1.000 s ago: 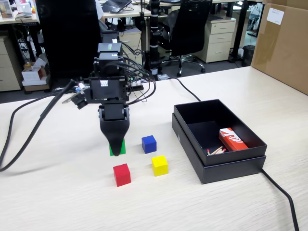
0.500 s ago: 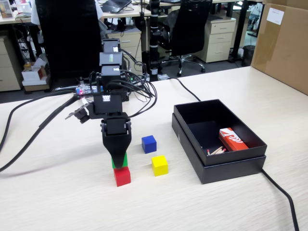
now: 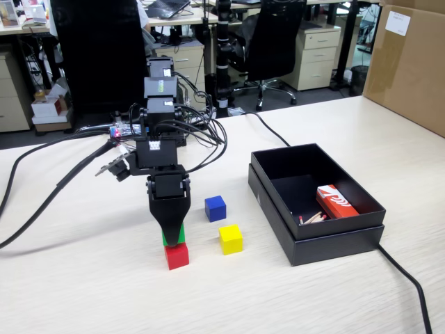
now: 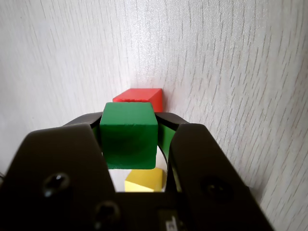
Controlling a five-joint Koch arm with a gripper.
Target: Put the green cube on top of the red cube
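Observation:
The green cube (image 3: 174,236) is held between the jaws of my black gripper (image 3: 170,238), directly over the red cube (image 3: 176,256), and its underside seems to meet the red cube's top. In the wrist view the green cube (image 4: 129,137) fills the gap between the two jaws of the gripper (image 4: 129,121), which is shut on it. The red cube (image 4: 142,96) shows just beyond it on the pale table. The gripper points straight down.
A blue cube (image 3: 215,208) and a yellow cube (image 3: 231,239) lie just right of the stack. An open black box (image 3: 313,240) holding a red-and-white packet (image 3: 336,201) stands at the right. Cables (image 3: 49,195) trail left of the arm.
A second ago the gripper held the green cube behind the red cube; it has since moved forward over it. In the last half second it has barely shifted.

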